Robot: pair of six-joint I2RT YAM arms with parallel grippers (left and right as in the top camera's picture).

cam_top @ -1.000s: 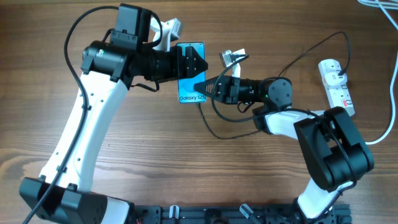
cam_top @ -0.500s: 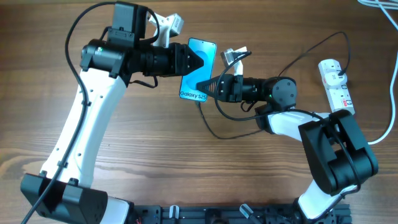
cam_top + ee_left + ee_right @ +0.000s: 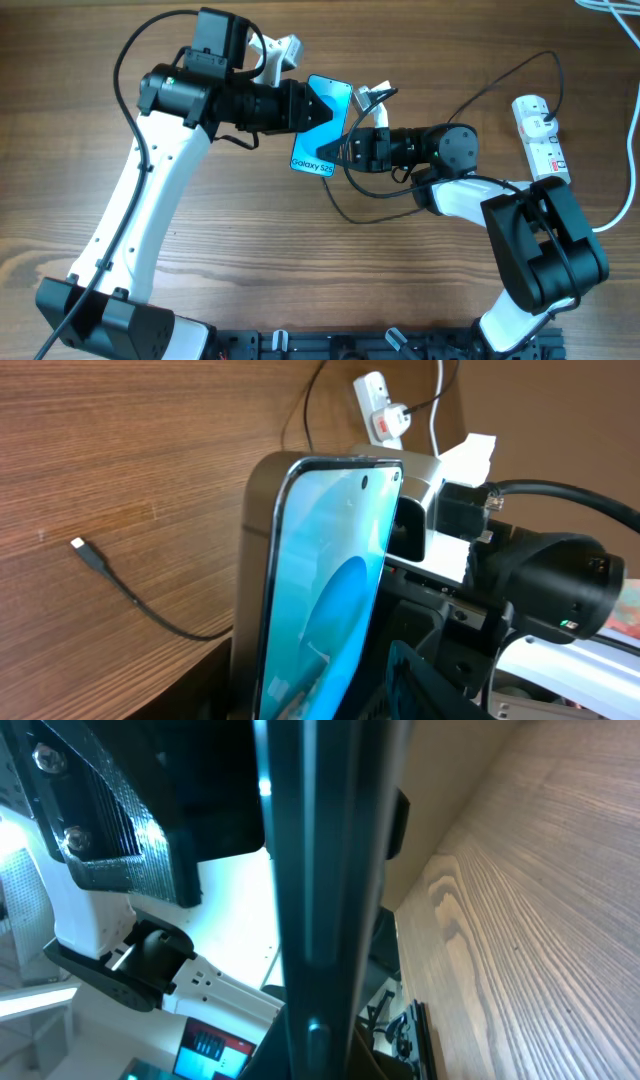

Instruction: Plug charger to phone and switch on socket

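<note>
The phone, teal screen with "Galaxy S25" text, is held tilted above the table by my right gripper. My left gripper is closing on its upper part; the screen fills the left wrist view. My right gripper is shut on its lower right edge, seen edge-on in the right wrist view. The charger's black cable loops on the table under the right arm; its silvery tip lies loose on the wood. Its white plug head sits in the socket at the far right.
The socket's thick white cord curves along the right edge. The black cable arches up past the socket and back towards the right arm. The socket with its red mark also shows far off in the left wrist view.
The phone has moved right and a little down in the overhead view and has turned more slanted, carried by the right gripper. The right gripper has stayed on its lower edge.
</note>
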